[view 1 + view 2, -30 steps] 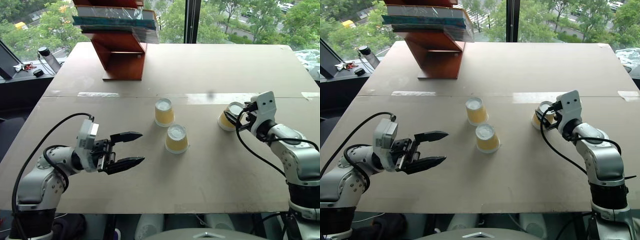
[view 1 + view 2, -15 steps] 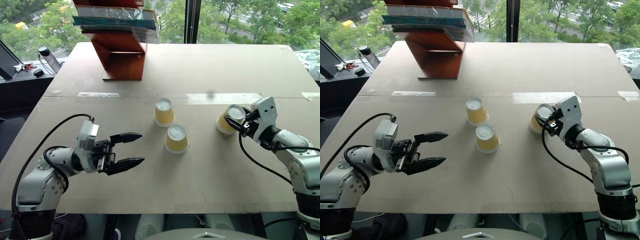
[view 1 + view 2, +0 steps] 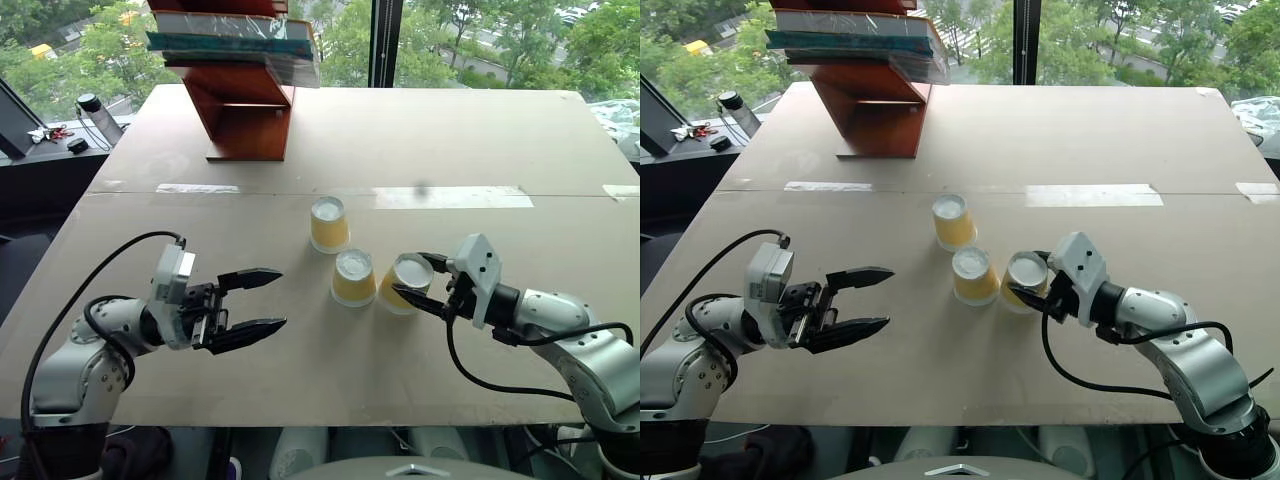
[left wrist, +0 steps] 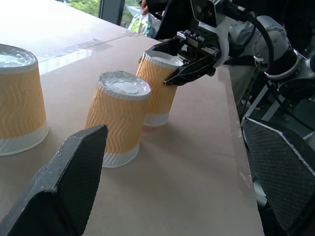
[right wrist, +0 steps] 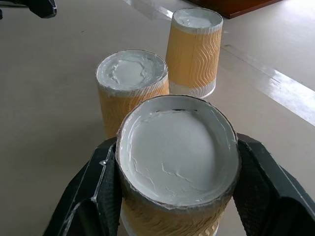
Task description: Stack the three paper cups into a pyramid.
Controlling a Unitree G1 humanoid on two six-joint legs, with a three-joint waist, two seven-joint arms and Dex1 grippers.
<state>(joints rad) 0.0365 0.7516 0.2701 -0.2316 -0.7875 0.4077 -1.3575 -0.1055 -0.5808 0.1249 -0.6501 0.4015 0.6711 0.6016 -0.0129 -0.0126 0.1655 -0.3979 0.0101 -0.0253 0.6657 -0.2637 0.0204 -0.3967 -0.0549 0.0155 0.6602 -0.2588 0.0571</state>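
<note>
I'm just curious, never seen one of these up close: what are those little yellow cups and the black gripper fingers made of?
The three cups look like paper: matte yellow-tan sleeves with wavy embossed ribs, white rims, and slightly wrinkled white bases facing up. The left gripper's fingers look like hard black plastic or rubber with a fine cross-hatched grip texture; which one is hard to say.

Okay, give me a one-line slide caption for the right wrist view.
Right gripper clamps an upside-down paper cup beside a second cup, with the third cup standing farther along the table.
</note>
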